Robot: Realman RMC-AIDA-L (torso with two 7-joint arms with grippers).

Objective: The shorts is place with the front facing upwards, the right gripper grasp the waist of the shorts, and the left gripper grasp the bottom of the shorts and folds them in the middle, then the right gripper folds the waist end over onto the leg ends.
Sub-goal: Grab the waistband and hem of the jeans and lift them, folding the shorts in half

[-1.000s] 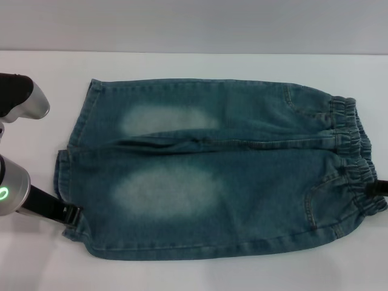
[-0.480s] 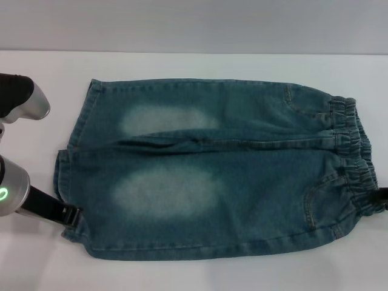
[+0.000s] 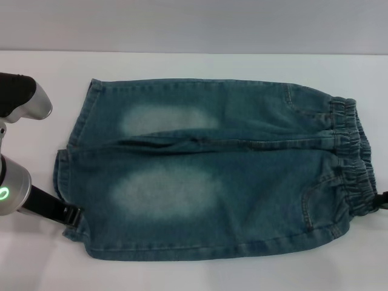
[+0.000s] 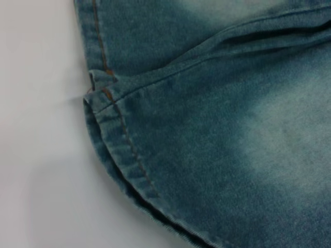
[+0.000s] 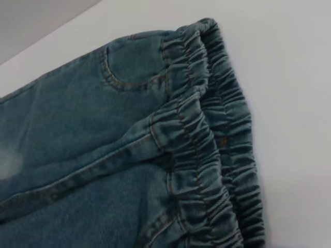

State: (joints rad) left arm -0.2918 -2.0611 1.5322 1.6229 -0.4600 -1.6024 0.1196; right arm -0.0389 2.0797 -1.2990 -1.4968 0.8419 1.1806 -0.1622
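Jaws: left gripper closed on the hem, right gripper's state cannot be told. Left gripper (image 3: 73,216) at the hemmed leg ends (image 3: 68,167); right gripper (image 3: 383,200) barely visible beside the waist (image 3: 351,157). Shorts (image 3: 212,170) flat, front up, on white table (image 3: 200,65).

You have bare tabletop (image 3: 200,63) open all around the shorts (image 3: 212,176). The left gripper (image 3: 71,216) sits at the hem on your left, the right gripper (image 3: 384,200) beside the waistband.
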